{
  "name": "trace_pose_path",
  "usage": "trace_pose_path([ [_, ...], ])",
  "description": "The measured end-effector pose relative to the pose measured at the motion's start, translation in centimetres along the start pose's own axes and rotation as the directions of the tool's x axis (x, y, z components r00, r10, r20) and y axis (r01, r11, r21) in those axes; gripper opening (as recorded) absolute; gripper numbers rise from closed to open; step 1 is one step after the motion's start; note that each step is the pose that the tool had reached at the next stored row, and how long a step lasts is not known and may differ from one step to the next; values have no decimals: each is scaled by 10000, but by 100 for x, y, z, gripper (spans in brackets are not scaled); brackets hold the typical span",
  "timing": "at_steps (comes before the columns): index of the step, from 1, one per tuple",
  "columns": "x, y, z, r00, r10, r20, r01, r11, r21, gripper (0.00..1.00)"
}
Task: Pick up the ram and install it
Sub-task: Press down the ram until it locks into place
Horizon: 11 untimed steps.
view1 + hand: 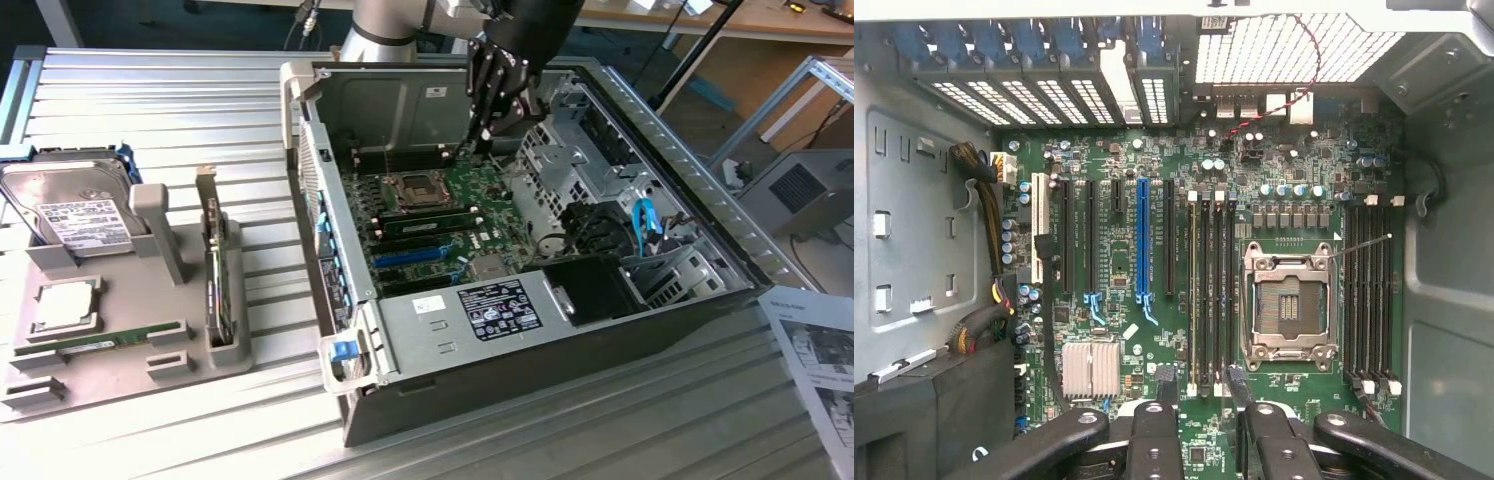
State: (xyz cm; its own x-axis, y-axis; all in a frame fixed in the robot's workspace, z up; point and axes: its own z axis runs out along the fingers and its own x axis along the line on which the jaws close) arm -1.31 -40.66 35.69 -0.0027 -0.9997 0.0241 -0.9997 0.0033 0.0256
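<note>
One black two-fingered gripper (483,135) (1202,385) hangs inside the open black and silver computer case (441,340), over the green motherboard (467,225) (1114,260). In the wrist view its dark fingertips (1167,382) stand apart, and nothing is held between them. Bare board shows in the gap. The tips are over the end of the black memory slots (1211,290), just beside the empty square metal processor socket (416,185) (1286,310). One of those slots holds a green stick.

Task item: the ram (100,341), a long thin green circuit-board stick with a pale label, stands on its long edge in slotted holders of the grey moulded tray (174,352). The tray is at the exterior view's left, well apart from the gripper and outside the case.

Other items on the tray:
- A silver hard drive (67,210) stands at the far end.
- A square silver processor chip (64,305) lies between the drive and the ram.
- An expansion card with a metal bracket (211,270) stands upright on edge on the side towards the case.

Tray and case both rest on a slatted metal table (174,110). A printed paper sheet (814,345) lies at the exterior view's right.
</note>
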Motion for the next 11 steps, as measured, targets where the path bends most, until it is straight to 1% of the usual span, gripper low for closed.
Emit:
trace_pose_path([
  [1, 0, 0, 0, 10000, 0, 0, 0, 10000, -1, 24],
  [2, 0, 0, 0, 10000, 0, 0, 0, 10000, 0, 11],
  [11, 0, 0, 0, 10000, 0, 0, 0, 10000, 0, 11],
])
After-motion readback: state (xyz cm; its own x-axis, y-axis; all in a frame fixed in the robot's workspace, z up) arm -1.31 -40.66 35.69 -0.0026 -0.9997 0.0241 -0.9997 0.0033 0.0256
